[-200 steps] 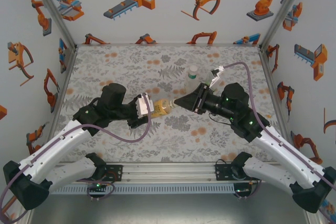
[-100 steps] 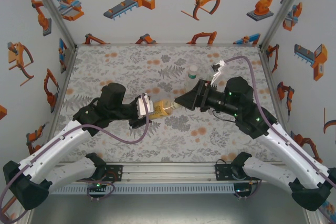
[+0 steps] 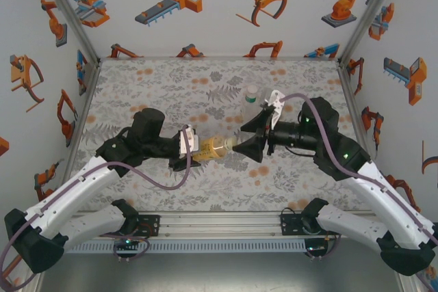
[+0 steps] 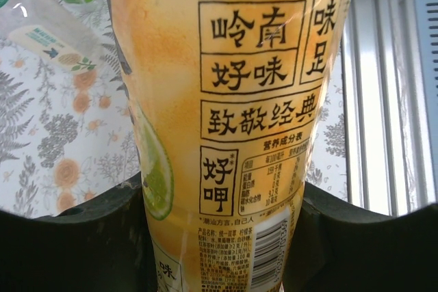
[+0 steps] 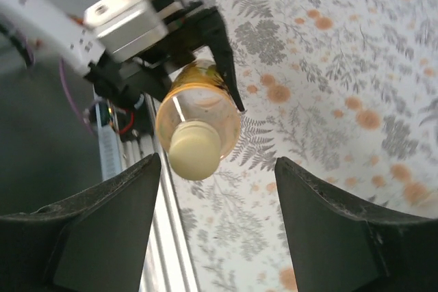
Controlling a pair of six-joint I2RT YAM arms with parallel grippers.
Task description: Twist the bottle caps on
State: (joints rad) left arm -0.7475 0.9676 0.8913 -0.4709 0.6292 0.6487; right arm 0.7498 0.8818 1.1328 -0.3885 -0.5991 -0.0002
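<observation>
**Grip released between twists**

The right pincer [image 5: 213, 165], shut a second ago, now stands apart just short of the pale cream cap [image 5: 195, 156], likely resetting for another turn. The left pincer [image 3: 196, 147] stays clamped on the tall amber-yellow plastic bottle [image 3: 217, 146], held level above the floral desk [image 3: 157, 87], neck pointing toward the right pincer.

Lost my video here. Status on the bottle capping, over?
Left gripper shut on amber bottle, held sideways. Right gripper open, cap beyond its fingertips, untouched. Small bottle upright behind, out of the way.
</observation>
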